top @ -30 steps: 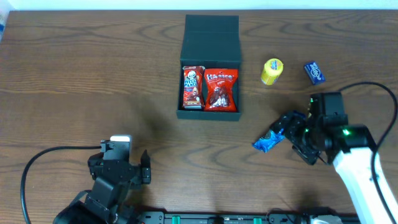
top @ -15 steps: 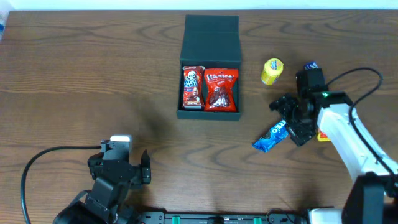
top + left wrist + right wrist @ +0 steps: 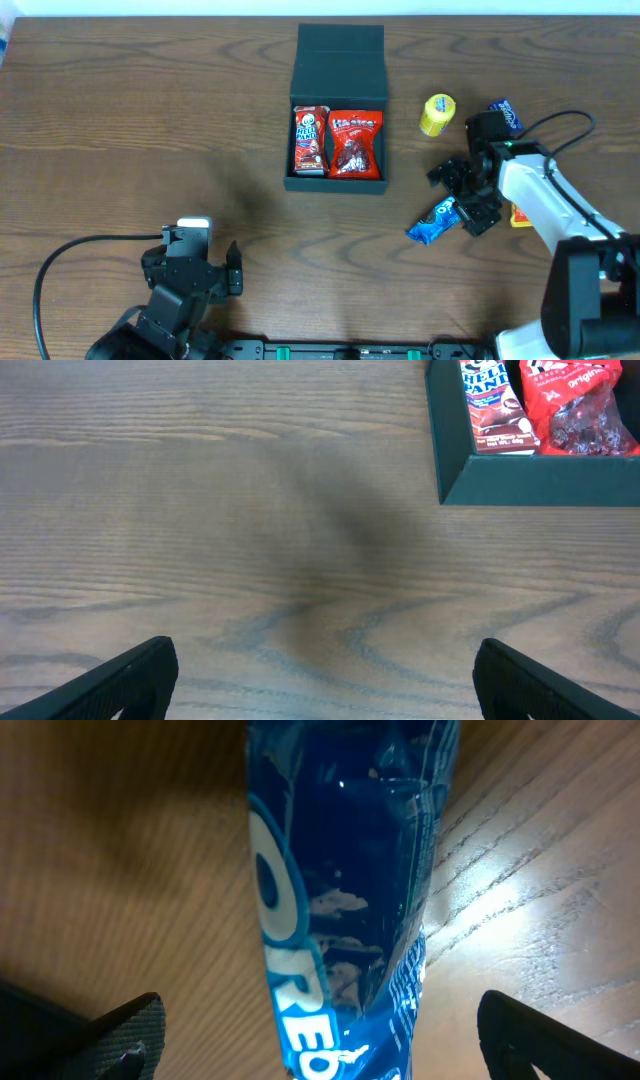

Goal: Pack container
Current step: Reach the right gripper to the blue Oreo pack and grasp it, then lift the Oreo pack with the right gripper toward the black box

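Two red packets (image 3: pixel 338 140) are seen packed in the open container (image 3: pixel 337 60), well apart to the left of the right gripper (image 3: pixel 462 197). That gripper is held wide open astride an Oreo packet (image 3: pixel 340 900), which is not yet grasped. A yellow snack (image 3: pixel 437 114) beyond it is still to be packed. The left gripper (image 3: pixel 320 675) is open and empty.

wood-grain table (image 3: pixel 150 120), brown, mostly dull with a faint sheen. the container (image 3: pixel 340 50) looks like matt dark cardboard. inside it, a red packet (image 3: pixel 355 143) shines, glossy film. right of the container, the blue oreo packet (image 3: pixel 340 920): crinkled glossy plastic catching glare.
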You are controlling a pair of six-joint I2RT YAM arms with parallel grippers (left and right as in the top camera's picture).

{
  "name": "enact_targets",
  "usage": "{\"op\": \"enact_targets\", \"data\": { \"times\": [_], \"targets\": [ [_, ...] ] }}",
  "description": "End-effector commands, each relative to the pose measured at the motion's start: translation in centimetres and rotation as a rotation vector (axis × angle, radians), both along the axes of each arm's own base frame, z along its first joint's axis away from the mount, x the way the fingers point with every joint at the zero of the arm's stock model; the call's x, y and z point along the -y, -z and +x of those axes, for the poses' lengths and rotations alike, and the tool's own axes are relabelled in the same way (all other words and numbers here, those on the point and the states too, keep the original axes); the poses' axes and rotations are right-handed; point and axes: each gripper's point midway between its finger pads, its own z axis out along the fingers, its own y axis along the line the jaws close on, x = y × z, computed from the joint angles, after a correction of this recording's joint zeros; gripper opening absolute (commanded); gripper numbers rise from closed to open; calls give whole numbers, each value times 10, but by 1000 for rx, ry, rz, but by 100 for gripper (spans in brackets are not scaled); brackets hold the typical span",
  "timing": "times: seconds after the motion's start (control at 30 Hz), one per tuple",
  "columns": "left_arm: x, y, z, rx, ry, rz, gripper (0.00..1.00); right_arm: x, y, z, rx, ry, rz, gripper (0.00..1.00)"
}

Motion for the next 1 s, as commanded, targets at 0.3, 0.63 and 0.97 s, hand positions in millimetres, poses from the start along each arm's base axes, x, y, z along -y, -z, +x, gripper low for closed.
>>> {"op": "enact_targets", "data": {
  "times": [0.3,0.63,0.97],
  "targets": [
    [-4,2,0,1,-9,25,95,-7,20,-5,-71,-2,-7,99],
    [-4,2,0,1,-9,25,95,-6,24,-10,-90,-4,-10,99],
    [-4,2,0,1,-9,25,95,-5,28,-17,-108,-5,-13,85]
  ]
}}
